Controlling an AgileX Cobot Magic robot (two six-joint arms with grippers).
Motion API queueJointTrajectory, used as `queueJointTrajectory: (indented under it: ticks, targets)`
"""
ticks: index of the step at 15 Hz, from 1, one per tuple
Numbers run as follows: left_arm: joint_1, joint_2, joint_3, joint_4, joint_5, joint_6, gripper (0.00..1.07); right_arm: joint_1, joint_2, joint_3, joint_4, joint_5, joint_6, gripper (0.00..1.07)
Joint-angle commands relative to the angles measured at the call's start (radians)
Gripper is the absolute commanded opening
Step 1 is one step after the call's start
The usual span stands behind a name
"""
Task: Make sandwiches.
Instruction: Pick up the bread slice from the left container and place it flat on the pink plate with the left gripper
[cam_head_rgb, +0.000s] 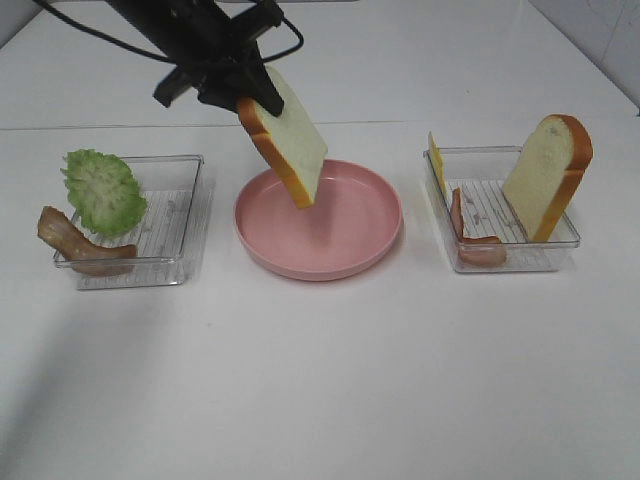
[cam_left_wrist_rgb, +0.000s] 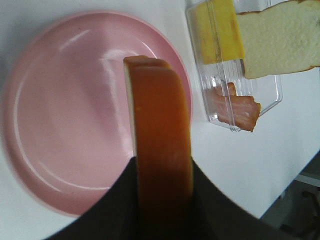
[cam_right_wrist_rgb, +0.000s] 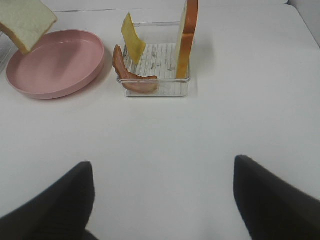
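Note:
My left gripper (cam_head_rgb: 238, 92) is shut on a bread slice (cam_head_rgb: 287, 137), white with orange-brown crust, held tilted above the pink plate (cam_head_rgb: 370, 243). In the left wrist view the slice (cam_left_wrist_rgb: 162, 150) shows edge-on between the fingers over the plate (cam_left_wrist_rgb: 60, 115). A second bread slice (cam_head_rgb: 548, 177) leans in the right tray (cam_head_rgb: 505, 255) with a yellow cheese slice (cam_head_rgb: 436, 160) and a bacon strip (cam_head_rgb: 472, 240). Green lettuce (cam_head_rgb: 102, 190) and a bacon strip (cam_head_rgb: 78, 242) are in the left tray (cam_head_rgb: 170, 235). My right gripper (cam_right_wrist_rgb: 162, 200) is open over bare table, out of the exterior view.
The table is white. The two clear trays flank the plate. In the right wrist view the right tray (cam_right_wrist_rgb: 155, 89) stands ahead of the right gripper, with the plate (cam_right_wrist_rgb: 55, 65) beside it. The table's edge shows in the left wrist view (cam_left_wrist_rgb: 295, 175).

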Motion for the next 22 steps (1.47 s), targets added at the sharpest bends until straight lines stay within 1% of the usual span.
queueJointTrajectory:
  ticks: [1,2,4,6,8,9,13,14,15,16,17,18,19,20,21,22]
  targets:
    - [-0.002,0.084,-0.003,-0.141,-0.019,0.050,0.00,-0.003,-0.012,0.002,0.002,-0.012,-0.008,0.73]
    - [-0.003,0.102,-0.003,-0.170,-0.025,0.064,0.00,-0.003,-0.012,0.002,0.002,-0.012,-0.008,0.73]
    - [-0.010,0.154,-0.003,-0.255,-0.063,0.109,0.00,-0.003,-0.012,0.002,0.002,-0.012,-0.008,0.73]
    - [-0.015,0.194,-0.003,-0.329,-0.112,0.136,0.00,-0.003,-0.012,0.002,0.002,-0.012,-0.008,0.73]
    - [-0.018,0.221,-0.003,-0.392,-0.118,0.155,0.00,-0.003,-0.012,0.002,0.002,-0.012,-0.008,0.73]
    - [-0.020,0.232,-0.003,-0.397,-0.109,0.154,0.00,-0.003,-0.012,0.002,0.002,-0.012,-0.008,0.73]
    - [-0.020,0.242,-0.003,-0.368,-0.109,0.145,0.00,-0.003,-0.012,0.002,0.002,-0.012,-0.008,0.73]
    - [-0.021,0.242,-0.003,-0.365,-0.111,0.119,0.02,-0.003,-0.012,0.002,0.002,-0.012,-0.008,0.73]
    - [-0.021,0.242,-0.003,-0.355,-0.109,0.088,0.08,-0.003,-0.012,0.002,0.002,-0.012,-0.008,0.73]
    - [-0.021,0.242,-0.003,-0.337,-0.109,0.070,0.18,-0.003,-0.012,0.002,0.002,-0.012,-0.008,0.73]
    - [-0.021,0.242,-0.003,-0.320,-0.109,0.071,0.29,-0.003,-0.012,0.002,0.002,-0.012,-0.008,0.73]
    - [-0.021,0.242,-0.003,-0.316,-0.109,0.071,0.44,-0.003,-0.012,0.002,0.002,-0.012,-0.008,0.73]
    - [-0.021,0.241,-0.003,-0.317,-0.109,0.071,0.56,-0.003,-0.012,0.002,0.002,-0.012,-0.008,0.73]
    - [-0.021,0.239,-0.003,-0.317,-0.102,0.116,0.73,-0.003,-0.012,0.002,0.002,-0.012,-0.008,0.73]
    - [-0.021,0.239,-0.004,-0.317,-0.095,0.135,0.74,-0.003,-0.012,0.002,0.002,-0.012,-0.008,0.73]
    - [-0.021,0.239,-0.004,-0.317,-0.095,0.135,0.74,-0.003,-0.012,0.002,0.002,-0.012,-0.008,0.73]
